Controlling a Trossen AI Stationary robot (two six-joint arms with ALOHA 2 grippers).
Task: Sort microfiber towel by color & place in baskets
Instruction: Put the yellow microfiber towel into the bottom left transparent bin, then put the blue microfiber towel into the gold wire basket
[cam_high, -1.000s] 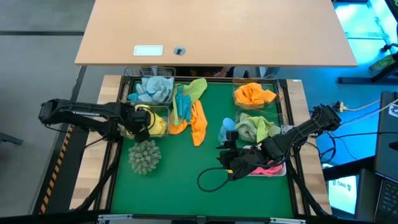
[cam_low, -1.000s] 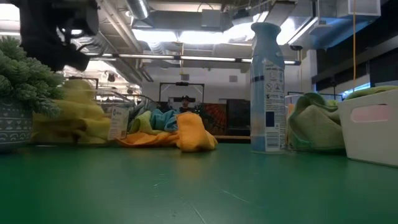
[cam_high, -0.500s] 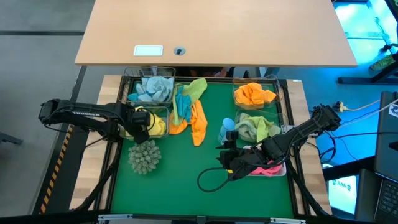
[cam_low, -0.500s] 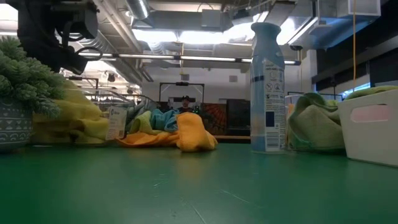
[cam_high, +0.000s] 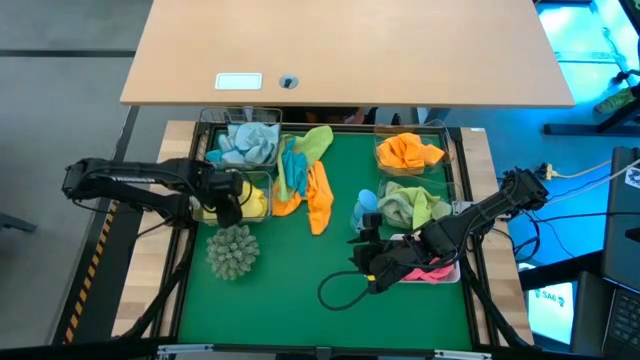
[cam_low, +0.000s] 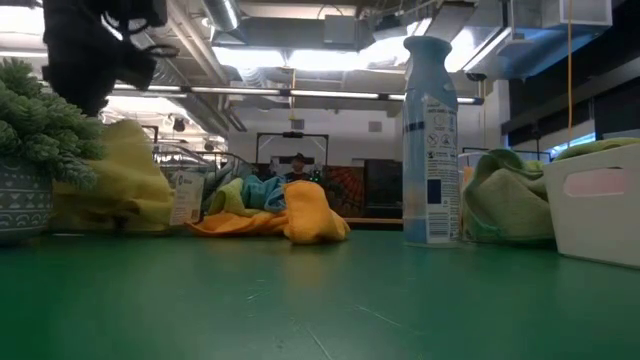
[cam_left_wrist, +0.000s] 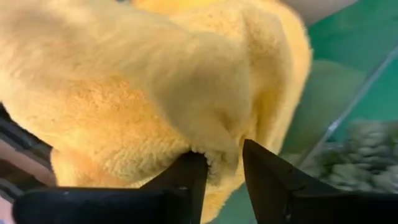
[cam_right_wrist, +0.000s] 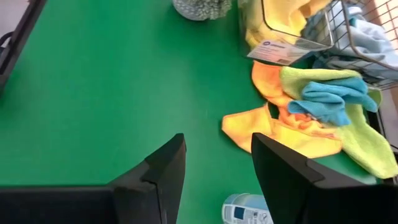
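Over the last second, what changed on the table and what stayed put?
The left gripper lifted slightly above the yellow towel in its clear basket; its fingers now stand apart against the cloth, not clamping it. The right gripper, the loose towel pile and the other baskets did not move.

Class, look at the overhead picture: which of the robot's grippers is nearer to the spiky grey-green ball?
Left. The left gripper is over the yellow towel just behind the spiky ball; the right gripper sits across the mat, by the white basket.
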